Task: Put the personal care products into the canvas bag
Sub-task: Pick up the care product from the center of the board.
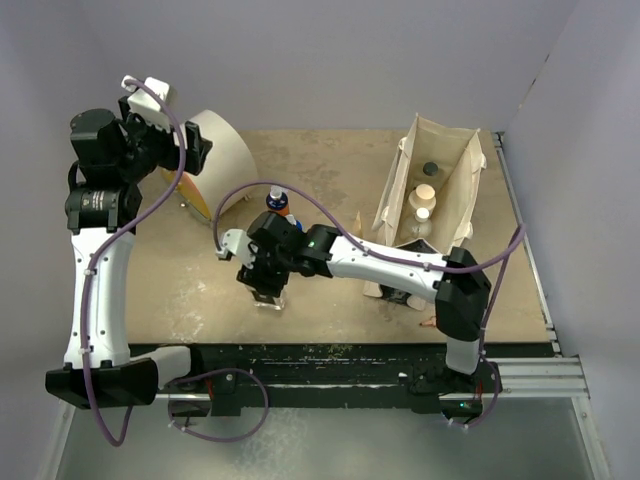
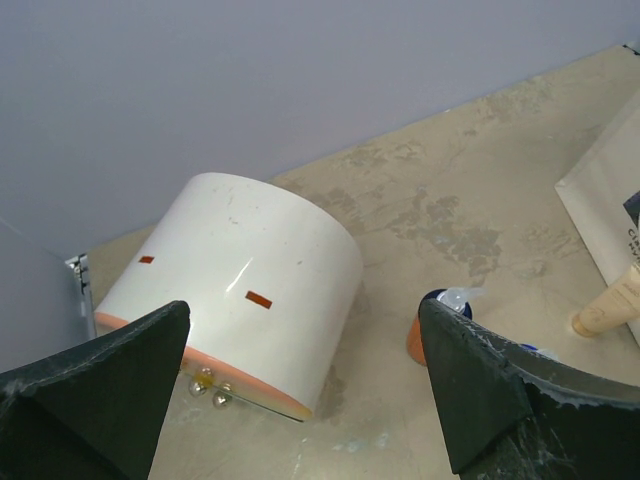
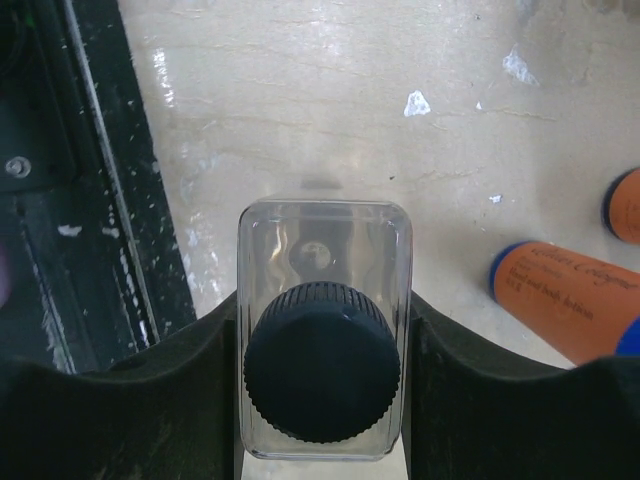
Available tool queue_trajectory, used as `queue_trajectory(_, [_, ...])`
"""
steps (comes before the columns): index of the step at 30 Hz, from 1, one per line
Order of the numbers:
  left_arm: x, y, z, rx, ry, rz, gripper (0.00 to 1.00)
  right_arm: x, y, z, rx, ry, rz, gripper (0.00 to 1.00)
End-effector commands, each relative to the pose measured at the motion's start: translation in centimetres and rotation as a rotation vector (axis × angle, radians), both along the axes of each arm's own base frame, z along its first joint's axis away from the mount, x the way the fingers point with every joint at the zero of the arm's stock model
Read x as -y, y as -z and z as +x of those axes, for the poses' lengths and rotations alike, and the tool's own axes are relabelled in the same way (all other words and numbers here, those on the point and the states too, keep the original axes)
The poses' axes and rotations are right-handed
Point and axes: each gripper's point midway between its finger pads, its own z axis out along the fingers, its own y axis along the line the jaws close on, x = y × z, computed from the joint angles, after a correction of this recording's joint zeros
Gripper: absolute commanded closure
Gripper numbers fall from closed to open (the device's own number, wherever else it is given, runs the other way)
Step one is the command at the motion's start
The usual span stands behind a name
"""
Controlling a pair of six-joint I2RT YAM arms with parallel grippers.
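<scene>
My right gripper (image 1: 267, 288) is shut on a clear squarish bottle with a black cap (image 3: 322, 370); the jaws press both its sides, near the table's front edge (image 3: 322, 312). An orange bottle with a blue cap (image 1: 278, 203) stands just behind it. In the right wrist view an orange bottle (image 3: 565, 312) stands upright, with another (image 3: 625, 205) at the frame edge. The beige canvas bag (image 1: 455, 195) stands open at the back right with a black-capped bottle (image 1: 431, 168) and a white one (image 1: 422, 213) inside. My left gripper (image 1: 195, 150) is open and empty, raised over the drum (image 2: 300, 312).
A large cream drum with an orange face (image 1: 225, 160) lies at the back left; it also shows in the left wrist view (image 2: 240, 270). A tan wooden cone (image 1: 425, 192) stands beside the bag. A small orange stick (image 1: 428, 322) lies by the right arm's base. Walls close in on three sides.
</scene>
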Motion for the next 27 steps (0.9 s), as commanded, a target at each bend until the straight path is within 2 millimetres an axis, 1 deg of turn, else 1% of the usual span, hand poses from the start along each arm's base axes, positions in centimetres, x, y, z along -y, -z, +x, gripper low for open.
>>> queue_trajectory(1, [1.1, -0.1, 0.0, -0.007, 0.08, -0.012, 0.01, -0.6, -11.8, -0.3, 0.129, -0.105, 0.252, 1.0])
queue_trajectory(4, [1.5, -0.1, 0.1, -0.011, 0.099, -0.02, 0.01, 0.5, -14.3, -0.3, 0.138, -0.14, 0.279, 1.0])
queue_trajectory(8, [1.6, -0.1, 0.4, -0.015, 0.107, -0.028, 0.01, 2.4, -18.3, 0.0, 0.173, -0.178, 0.328, 1.0])
queue_trajectory(9, [1.7, 0.0, 0.6, -0.02, 0.109, -0.031, 0.0, 3.1, -19.0, 0.0, 0.178, -0.183, 0.331, 1.0])
queue_trajectory(12, [1.8, 0.4, 0.8, -0.029, 0.115, -0.036, 0.0, 5.2, -22.9, 0.4, 0.22, -0.2, 0.385, 1.0])
queue_trajectory(14, [2.1, 0.5, 0.8, -0.035, 0.131, -0.041, 0.0, 6.6, -25.0, 0.7, 0.252, -0.199, 0.409, 1.0])
queue_trajectory(18, [3.4, 0.9, 0.5, -0.053, 0.202, -0.047, 0.0, 9.7, -28.6, 1.7, 0.323, -0.167, 0.446, 1.0])
queue_trajectory(24, [5.0, 1.8, 0.7, -0.07, 0.255, -0.015, 0.0, 14.5, -34.5, 2.5, 0.439, -0.086, 0.512, 1.0])
queue_trajectory(27, [6.1, 2.1, 0.6, -0.076, 0.295, -0.017, 0.0, 17.3, -36.6, 3.4, 0.491, -0.016, 0.536, 1.0])
